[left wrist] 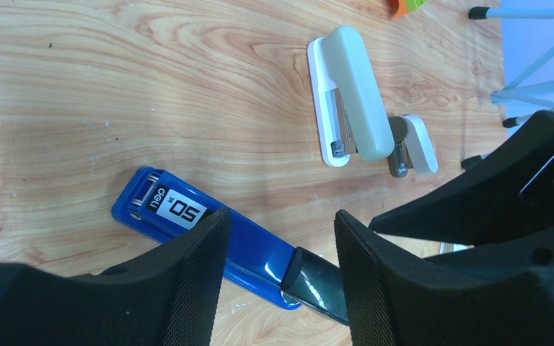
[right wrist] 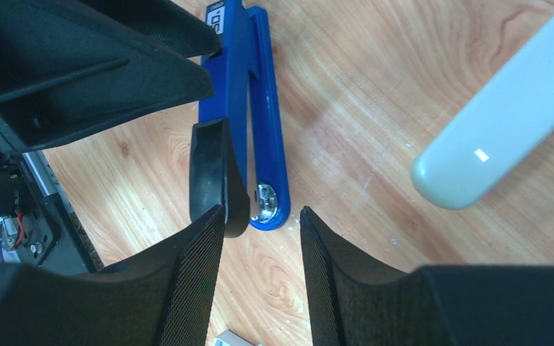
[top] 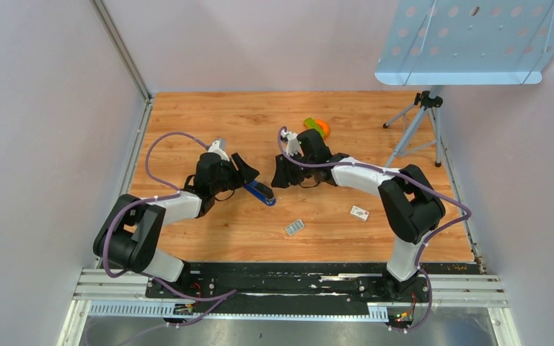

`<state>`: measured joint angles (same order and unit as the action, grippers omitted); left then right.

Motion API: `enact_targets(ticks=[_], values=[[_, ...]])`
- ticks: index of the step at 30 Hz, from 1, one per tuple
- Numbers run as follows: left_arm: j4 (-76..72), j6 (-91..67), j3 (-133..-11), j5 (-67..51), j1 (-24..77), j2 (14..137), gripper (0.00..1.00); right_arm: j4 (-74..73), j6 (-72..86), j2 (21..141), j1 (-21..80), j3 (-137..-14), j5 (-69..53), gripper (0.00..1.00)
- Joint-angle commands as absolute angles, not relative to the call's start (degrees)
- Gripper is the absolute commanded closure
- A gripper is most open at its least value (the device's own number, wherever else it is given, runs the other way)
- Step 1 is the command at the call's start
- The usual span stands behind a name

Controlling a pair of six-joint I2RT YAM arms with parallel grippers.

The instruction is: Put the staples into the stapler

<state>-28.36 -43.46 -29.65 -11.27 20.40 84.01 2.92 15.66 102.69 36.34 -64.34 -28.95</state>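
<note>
Wood-grain tabletop [top: 187,122] fills the middle of the overhead view, walled in by pale lilac panels. A perforated light-blue music stand [top: 469,40] juts in at the upper right.

My two arms reach from the bottom edge and meet near the centre of the frame. Between them lies the blue stapler [top: 260,192], slanting from upper left to lower right, with a silver label reading "50" on its top.

My left gripper [top: 249,176] sits over the stapler. In my left wrist view its two black fingers [left wrist: 187,288] stand partly apart, and the blue body with its black end runs diagonally across the gap between them. I cannot tell whether the fingers are pressing on it.

My right gripper [top: 280,176] faces it from the other side. In my right wrist view its fingers [right wrist: 187,288] are moderately spread with only bare wood between them. The stapler's metal-tipped end lies just past the fingertips, towards the top of that frame.

The staples [top: 294,228], a small silvery ribbed block, lie on the wood below and to the right of the blue stapler, apart from both grippers.

A small white card [top: 359,213] lies further right. A white stapler [left wrist: 350,94] rests on the wood in the upper middle of my left wrist view. An orange and green object [top: 317,126] sits above my right gripper in the overhead frame.
</note>
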Motion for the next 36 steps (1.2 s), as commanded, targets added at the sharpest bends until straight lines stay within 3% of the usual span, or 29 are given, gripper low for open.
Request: enact_targets(ticks=[1, 9, 12, 27, 33, 36], values=[[-24.45, -42.54, -29.03, -10.72, 21.07, 86.12, 0.44, 1.77, 16.92, 104.06, 38.37, -64.32, -29.12, 0.55], [-23.16, -40.67, -29.17, -10.04, 21.35, 89.14, 0.49, 0.68, 16.52, 106.60, 40.90, -64.11, -28.30, 0.58], [-23.28, -40.29, -29.15, -10.06, 21.46, 90.25, 0.50, 0.24, 16.58, 107.81, 41.32, -63.20, -25.90, 0.63], [-17.70, -37.45, -33.72, -10.76, 21.47, 89.65, 0.50, 0.27, 16.87, 106.36, 41.06, -61.74, -22.98, 0.66], [2.76, -29.24, -46.75, -10.21, 21.45, 80.87, 0.44, -8.77, 15.96, 95.77, 40.44, -64.06, -20.84, 0.53], [12.17, -25.16, -53.30, -11.03, 21.45, 75.39, 0.26, -14.76, 13.70, 87.24, 40.47, -63.93, -17.68, 0.38]])
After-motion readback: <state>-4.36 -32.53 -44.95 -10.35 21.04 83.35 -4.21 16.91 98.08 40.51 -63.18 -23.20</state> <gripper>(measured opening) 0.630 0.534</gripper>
